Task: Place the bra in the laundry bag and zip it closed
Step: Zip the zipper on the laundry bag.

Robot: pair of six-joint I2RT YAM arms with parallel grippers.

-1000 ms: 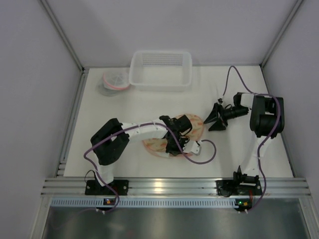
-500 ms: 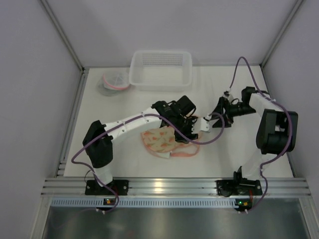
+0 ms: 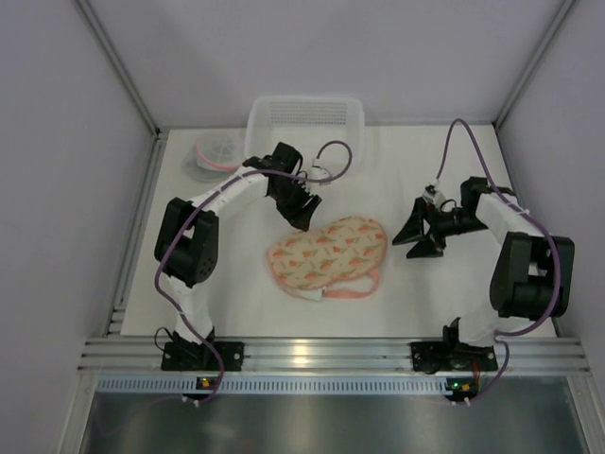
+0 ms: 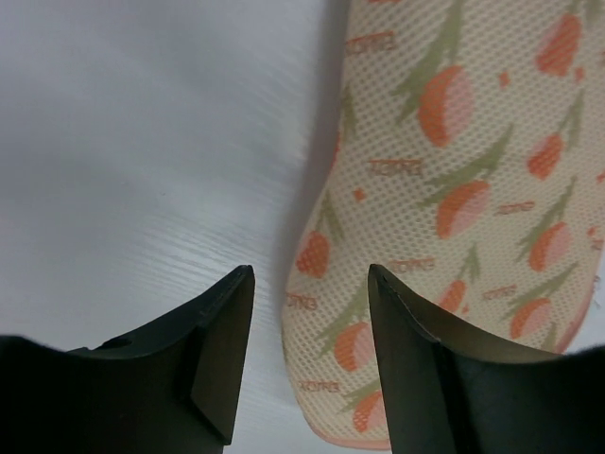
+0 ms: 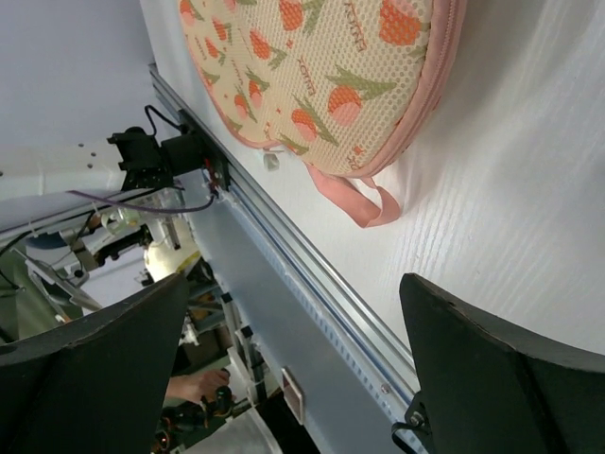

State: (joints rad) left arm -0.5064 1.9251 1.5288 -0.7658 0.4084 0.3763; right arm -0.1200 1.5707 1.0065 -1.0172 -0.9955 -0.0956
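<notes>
The laundry bag (image 3: 326, 255) is a cream mesh pouch with orange tulips and pink trim, lying flat mid-table. The bra is hidden; no view shows it. My left gripper (image 3: 302, 212) hovers just behind the bag's far left edge, open, with nothing between its fingers. In the left wrist view the bag (image 4: 454, 189) fills the right side and its edge lies under the gap of the left gripper (image 4: 310, 272). My right gripper (image 3: 422, 236) stands wide open to the right of the bag, apart from it. In its own view the right gripper (image 5: 293, 284) frames the bag (image 5: 321, 66) and its pink loop (image 5: 364, 200).
A white plastic basket (image 3: 304, 132) stands at the back centre. A small pink and grey bundle (image 3: 216, 156) lies to its left. The metal rail (image 3: 331, 355) runs along the near edge, and walls close in both sides.
My left arm swung off the bag to the back left and its gripper opened. The right gripper opened wider and shifted slightly. The bag now lies uncovered.
</notes>
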